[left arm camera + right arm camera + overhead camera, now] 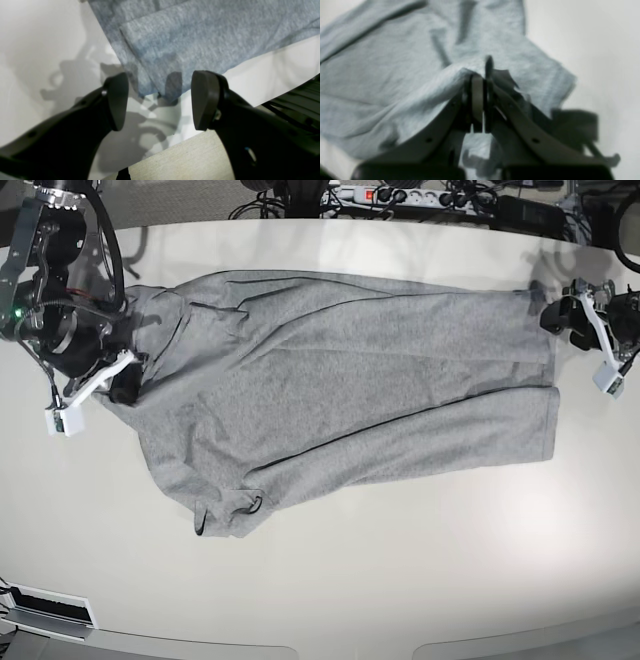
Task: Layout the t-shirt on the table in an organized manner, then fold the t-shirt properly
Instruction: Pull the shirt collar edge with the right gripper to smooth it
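The grey t-shirt [340, 380] lies spread across the off-white table [350, 590], lettering hidden, with folds running along its length. In the base view my right gripper [124, 387] is at the shirt's left end. The right wrist view shows it [481, 80] shut on a raised pinch of the t-shirt [395, 70]. My left gripper [550, 314] is at the shirt's far right corner. In the left wrist view it [160, 100] is open, its jaws standing on either side of a corner of the t-shirt [200, 37], well above the table [37, 37].
A power strip with cables [400, 195] lies beyond the table's back edge. The left wrist view shows the table edge with carpet [187, 157] below and black cabling [297, 105] to the right. A white box [45, 610] sits at the front left.
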